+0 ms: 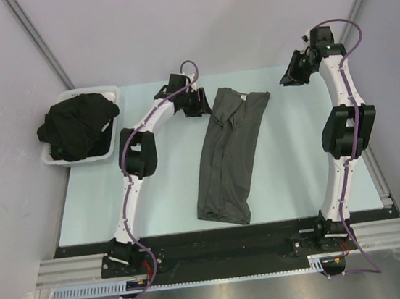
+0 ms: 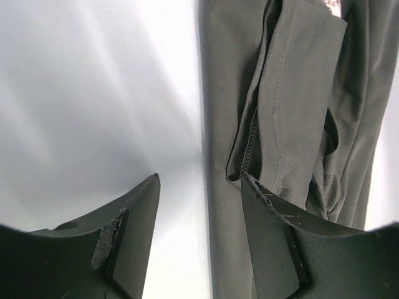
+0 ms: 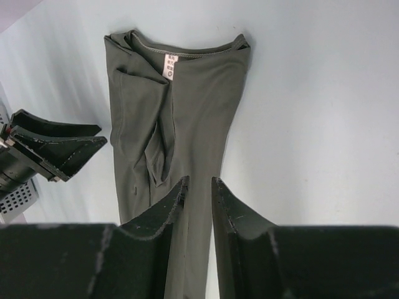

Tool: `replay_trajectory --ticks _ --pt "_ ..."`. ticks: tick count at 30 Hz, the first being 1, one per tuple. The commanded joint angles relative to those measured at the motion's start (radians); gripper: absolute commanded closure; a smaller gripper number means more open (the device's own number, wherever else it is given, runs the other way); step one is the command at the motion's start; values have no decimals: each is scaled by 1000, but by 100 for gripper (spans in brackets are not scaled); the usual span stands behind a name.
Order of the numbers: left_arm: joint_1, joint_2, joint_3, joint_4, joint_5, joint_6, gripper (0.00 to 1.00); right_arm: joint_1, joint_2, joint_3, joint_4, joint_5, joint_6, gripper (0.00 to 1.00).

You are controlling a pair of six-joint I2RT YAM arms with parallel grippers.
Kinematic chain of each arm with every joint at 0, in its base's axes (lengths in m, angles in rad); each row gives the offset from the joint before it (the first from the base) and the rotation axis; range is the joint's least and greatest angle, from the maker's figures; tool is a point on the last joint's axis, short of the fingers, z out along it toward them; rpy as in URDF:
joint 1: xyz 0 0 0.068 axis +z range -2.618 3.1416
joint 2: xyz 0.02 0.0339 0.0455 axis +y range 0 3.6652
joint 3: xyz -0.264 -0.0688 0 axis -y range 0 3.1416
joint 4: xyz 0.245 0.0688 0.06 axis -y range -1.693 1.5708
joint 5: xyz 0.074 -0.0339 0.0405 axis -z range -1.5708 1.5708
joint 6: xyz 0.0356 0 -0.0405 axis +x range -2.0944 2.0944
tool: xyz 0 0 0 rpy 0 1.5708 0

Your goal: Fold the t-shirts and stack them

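**Single-layer pinch could undo fold**

The lengthwise-folded charcoal grey cloth t-shirt (image 1: 230, 160) lies mid-frame. Left gripper (image 1: 199, 104), partly open and empty, hovers at its upper-left edge; right gripper (image 1: 292, 76), narrowly parted, empty, sits upper right. Catching one layer only would likely drag the fold apart.

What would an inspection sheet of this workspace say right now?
surface: pale table, no stains seen.
job's things: grey t-shirt lies folded lengthwise at centre; black t-shirts heaped in white tray, far left.
clutter: nothing seen.
grippers: left gripper low at grey t-shirt's far left edge, fingers open, empty; right gripper raised far right, fingers slightly apart, empty.
cables: purple cables follow both arms, none on cloth.
surroundings: grey walls, metal rail at near edge.
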Motion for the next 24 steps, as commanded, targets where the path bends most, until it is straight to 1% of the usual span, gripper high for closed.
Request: replay_trajectory --ticks 1,6,18,21,22,24 --pt "-3 38 12 14 54 -34 39 13 6 66 -11 4 -11 75" --pt "-22 41 9 5 77 -36 39 17 16 75 -8 -4 -8 75" --pt "-87 51 -5 -15 80 -51 40 10 25 81 -9 -24 -9 75" --pt "-92 55 -5 -14 73 -59 45 1 23 75 -11 -27 -8 75" --pt "-91 53 -5 -15 60 -59 50 0 20 72 -11 -29 -8 75" --pt "-88 55 -5 -17 51 -59 56 -5 20 64 -8 -35 -6 75"
